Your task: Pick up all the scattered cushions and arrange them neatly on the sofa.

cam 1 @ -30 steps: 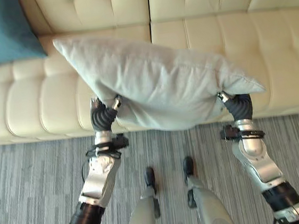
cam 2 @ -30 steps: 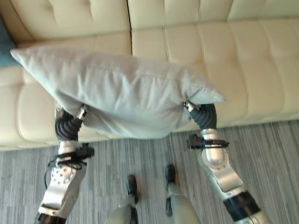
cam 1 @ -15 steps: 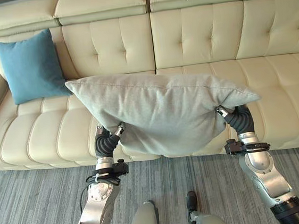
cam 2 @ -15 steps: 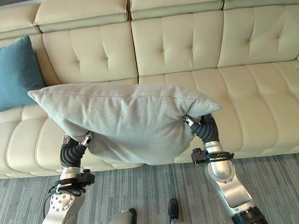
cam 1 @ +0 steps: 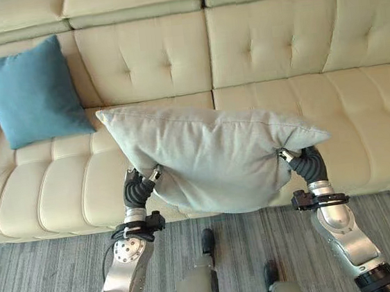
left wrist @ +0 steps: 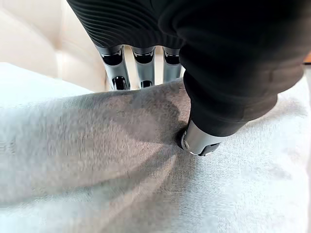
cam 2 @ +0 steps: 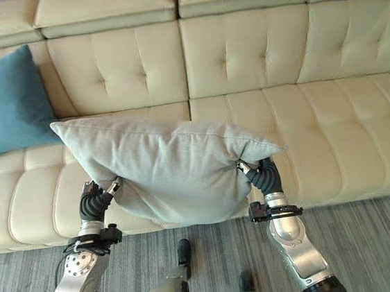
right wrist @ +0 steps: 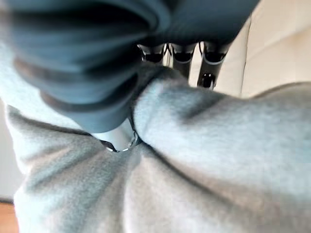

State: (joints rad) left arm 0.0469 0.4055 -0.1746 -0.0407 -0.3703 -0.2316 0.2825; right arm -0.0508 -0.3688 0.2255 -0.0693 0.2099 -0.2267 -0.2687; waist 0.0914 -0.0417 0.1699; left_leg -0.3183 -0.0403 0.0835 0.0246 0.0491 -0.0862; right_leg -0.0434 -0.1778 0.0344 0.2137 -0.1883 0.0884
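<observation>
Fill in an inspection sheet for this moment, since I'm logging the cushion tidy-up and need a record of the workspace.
Surface: cream sofa, seat bare at the middle and right.
Job's things: grey cushion held in the air over the seat's front edge; blue cushion upright against the backrest at the left end.
Clutter: nothing seen.
Grippers: left robot hand and right robot hand each pinch an end of the grey cushion.
Cables: black cable looping along the left robot forearm near the wrist.
Surroundings: grey striped carpet in front of the sofa.
</observation>
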